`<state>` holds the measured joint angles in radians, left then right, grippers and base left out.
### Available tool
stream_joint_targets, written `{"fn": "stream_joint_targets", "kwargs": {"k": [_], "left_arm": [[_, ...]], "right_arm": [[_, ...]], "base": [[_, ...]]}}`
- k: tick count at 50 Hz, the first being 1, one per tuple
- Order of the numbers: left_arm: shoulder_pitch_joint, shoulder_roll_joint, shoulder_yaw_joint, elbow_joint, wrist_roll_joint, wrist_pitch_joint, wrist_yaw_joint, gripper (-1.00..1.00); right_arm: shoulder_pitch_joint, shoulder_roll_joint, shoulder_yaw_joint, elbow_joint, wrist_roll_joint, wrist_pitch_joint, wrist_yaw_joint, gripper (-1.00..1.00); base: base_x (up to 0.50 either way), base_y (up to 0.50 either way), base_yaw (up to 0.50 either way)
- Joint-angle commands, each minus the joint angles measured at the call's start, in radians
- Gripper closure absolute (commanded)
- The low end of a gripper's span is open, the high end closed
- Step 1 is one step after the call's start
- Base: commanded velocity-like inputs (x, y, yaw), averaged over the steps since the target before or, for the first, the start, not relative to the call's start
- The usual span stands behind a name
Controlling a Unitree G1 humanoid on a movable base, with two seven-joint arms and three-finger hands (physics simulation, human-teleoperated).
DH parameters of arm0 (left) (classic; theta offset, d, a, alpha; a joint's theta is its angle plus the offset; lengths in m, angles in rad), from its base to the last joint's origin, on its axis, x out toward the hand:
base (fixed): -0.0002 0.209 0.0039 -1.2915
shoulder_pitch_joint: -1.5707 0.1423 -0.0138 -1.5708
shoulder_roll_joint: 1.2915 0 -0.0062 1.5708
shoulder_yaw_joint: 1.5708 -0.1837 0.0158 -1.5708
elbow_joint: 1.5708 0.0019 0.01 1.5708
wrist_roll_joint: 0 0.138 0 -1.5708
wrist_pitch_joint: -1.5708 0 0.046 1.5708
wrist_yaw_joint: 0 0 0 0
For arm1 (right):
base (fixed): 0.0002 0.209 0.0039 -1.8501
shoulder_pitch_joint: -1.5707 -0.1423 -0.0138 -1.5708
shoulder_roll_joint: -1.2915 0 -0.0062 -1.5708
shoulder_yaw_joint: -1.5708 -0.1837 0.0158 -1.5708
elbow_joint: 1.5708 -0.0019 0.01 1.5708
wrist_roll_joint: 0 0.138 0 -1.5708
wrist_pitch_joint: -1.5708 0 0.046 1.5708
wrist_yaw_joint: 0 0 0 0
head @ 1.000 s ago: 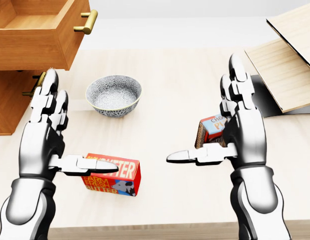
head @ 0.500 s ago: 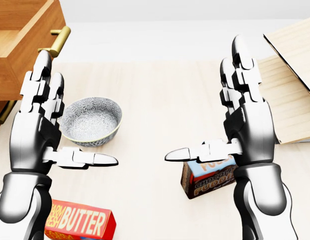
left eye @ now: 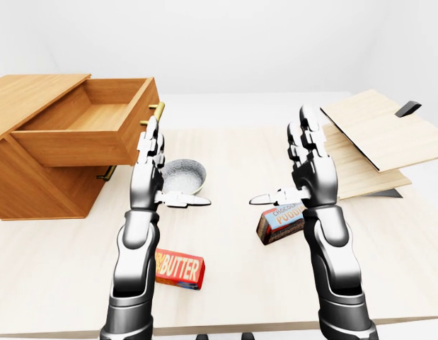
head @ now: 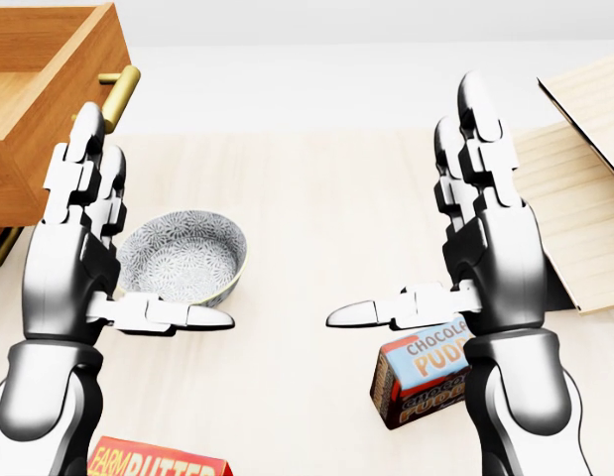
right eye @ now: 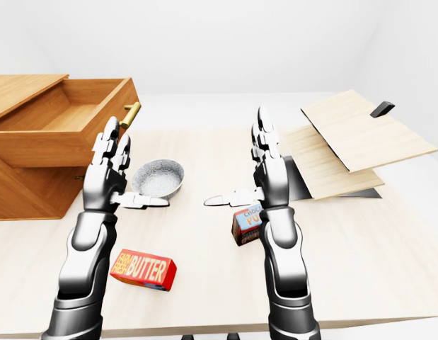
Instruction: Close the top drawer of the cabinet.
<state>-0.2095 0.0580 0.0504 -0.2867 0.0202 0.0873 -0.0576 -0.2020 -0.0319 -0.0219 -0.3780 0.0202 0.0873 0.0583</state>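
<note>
Right now my left hand is raised over the bench, fingers straight and pointing toward the top of the head view, thumb stuck out sideways to the right; it is spread open and holds nothing. My right hand mirrors it on the other side, fingers up, thumb pointing left toward the other thumb, also open and empty. The two hands are well apart, with bare bench between the thumbs.

Just beside my left hand, in the head view partly behind its thumb, sits a grey patterned bowl, upright on the bench. Below that hand, at the bottom edge of the head view, lies a red butter box, flat on its side. Under my right wrist a chocolate pudding box stands on the bench, tilted a little, part of it hidden by my forearm.

Further out to the left stands the wooden cabinet, resting on the bench. Its top drawer is pulled well out, the inside showing bare wood, and the brass handle on its face is just above my left fingertips in the head view. I cannot tell whether the fingertips touch the drawer face. A second brass handle shows lower on the cabinet.

On the right lie two pale wooden boards, one overlapping the other and tilted up, with a dark base under them.
</note>
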Motion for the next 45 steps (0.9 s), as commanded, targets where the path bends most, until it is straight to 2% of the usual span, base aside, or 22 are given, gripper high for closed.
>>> {"fn": "stream_joint_targets", "kwargs": {"k": [1, 5, 8, 9, 15, 20, 28, 34, 45], "left_arm": [[-0.040, 0.035, -0.006, 0.094, 0.128, 0.000, 0.017, -1.00], [-0.072, 0.040, 0.021, 0.151, 0.212, 0.000, 0.074, -1.00], [-0.106, 0.064, 0.038, 0.199, 0.260, 0.000, 0.097, -1.00], [-0.129, 0.070, 0.052, 0.231, 0.282, 0.000, 0.130, -1.00], [-0.191, 0.106, 0.067, 0.346, 0.333, 0.000, 0.192, -1.00], [-0.216, 0.119, 0.071, 0.394, 0.347, 0.000, 0.214, -1.00], [-0.291, 0.161, 0.075, 0.569, 0.397, 0.000, 0.252, -1.00], [-0.298, 0.186, 0.083, 0.627, 0.408, 0.000, 0.268, -1.00], [-0.291, 0.241, 0.139, 0.670, 0.378, 0.000, 0.332, -1.00]], "right_arm": [[0.004, 0.001, 0.002, 0.005, -0.005, 0.000, 0.003, -1.00], [0.003, 0.001, 0.002, 0.006, -0.007, 0.000, 0.002, -1.00], [0.004, 0.002, 0.003, 0.006, -0.008, 0.000, 0.002, -1.00], [0.004, 0.002, 0.004, 0.007, -0.008, 0.000, 0.003, -1.00], [0.003, 0.001, 0.001, 0.011, -0.008, 0.000, 0.003, -1.00], [0.005, -0.001, -0.001, 0.012, -0.008, 0.000, 0.003, -1.00], [0.010, -0.001, -0.002, 0.011, -0.008, 0.000, 0.005, -1.00], [0.011, 0.000, -0.002, 0.014, -0.009, 0.000, 0.004, -1.00], [0.010, -0.001, -0.004, 0.015, -0.009, 0.000, 0.003, -1.00]], "base": [[0.00, 0.00, 0.00], [0.00, 0.00, 0.00], [0.00, 0.00, 0.00], [0.00, 0.00, 0.00], [0.00, 0.00, 0.00], [0.00, 0.00, 0.00], [0.00, 0.00, 0.00], [0.00, 0.00, 0.00], [0.00, 0.00, 0.00]]}}
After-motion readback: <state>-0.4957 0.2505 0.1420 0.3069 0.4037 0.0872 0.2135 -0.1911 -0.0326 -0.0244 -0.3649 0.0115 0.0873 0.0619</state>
